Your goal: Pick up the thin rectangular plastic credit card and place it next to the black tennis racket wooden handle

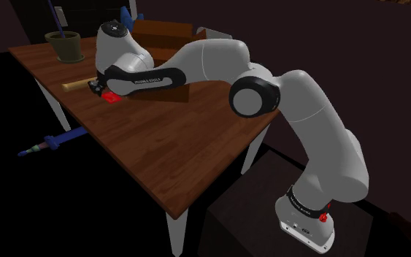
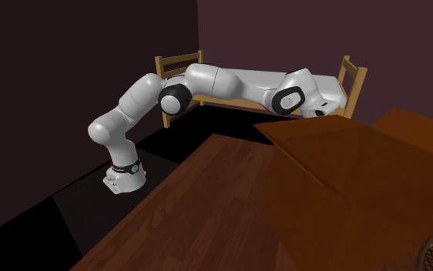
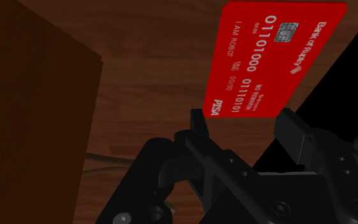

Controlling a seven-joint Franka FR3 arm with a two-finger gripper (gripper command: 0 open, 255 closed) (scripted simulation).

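A white robot arm reaches low across a dark wooden bench toward the shoulder view's left. Its black pincer is part-closed, the two tips seeming to press the long edges of a red credit card at its near end, so the card looks clasped by a narrow strip only. The card, printed with white numbers and a chip, is low over the bench; whether it touches the wood I cannot tell. It lies close to the bench edge at the shoulder view's left, and in the wrist view a black area opens right beside it. In the shoulder view the card sits just right of a pale wooden handle lying on the bench, which I take to be the racket's. The likeliest trouble is the grip: held so near one end and only by thin edges, the card could pivot or slide out during any move. Let go too close to the edge, it could tip onto the floor. The pincer is also near enough to the handle to knock it aside, and the forearm passes beside a tall open brown box, which a further drop could strike
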